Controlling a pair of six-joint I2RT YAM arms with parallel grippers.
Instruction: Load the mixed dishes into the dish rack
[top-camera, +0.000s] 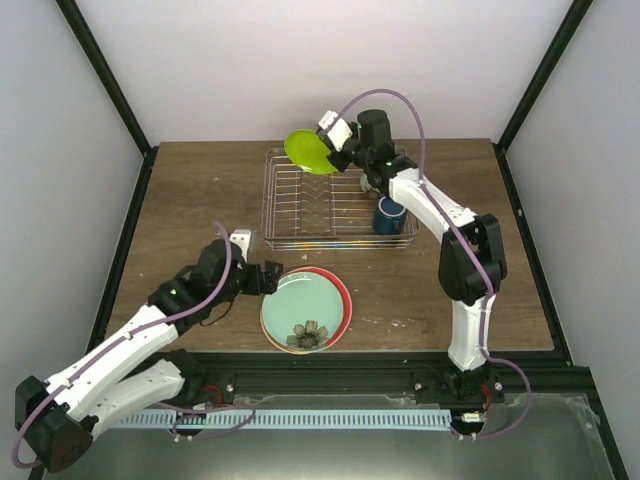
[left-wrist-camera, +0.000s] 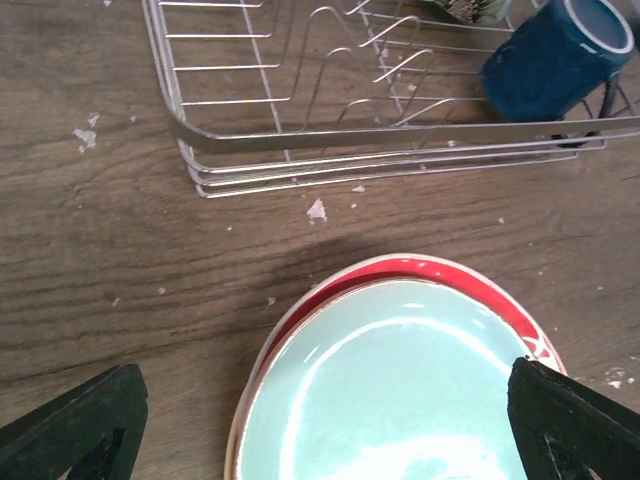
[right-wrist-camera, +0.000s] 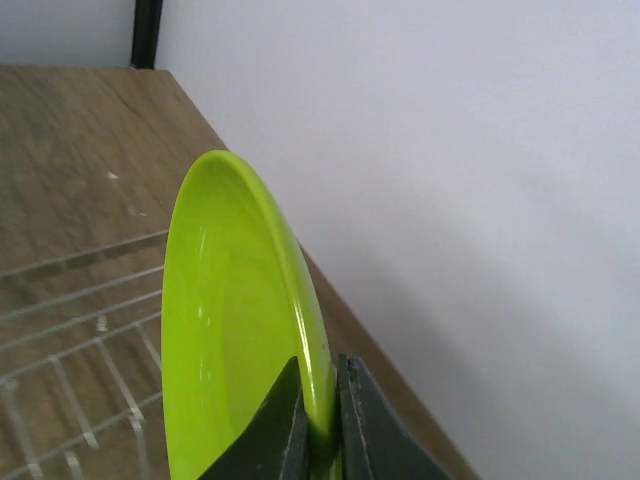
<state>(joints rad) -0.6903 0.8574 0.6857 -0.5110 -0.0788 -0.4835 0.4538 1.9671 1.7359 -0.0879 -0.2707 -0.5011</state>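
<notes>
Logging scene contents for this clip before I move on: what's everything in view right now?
rack: one, silver wire, far middle of the table.
mug: one, dark blue, in the rack's near right corner.
lime plate: one, green, held above the rack's far left corner.
mint plate: one, pale mint, topping a stack near the front edge.
red plate: one, red, under the mint plate.
tan plate: one, tan, rim showing at the stack's bottom.
table: one, brown wood, under everything.
left gripper: one, black, open left of the stack.
right gripper: one, black, shut on the lime plate.
</notes>
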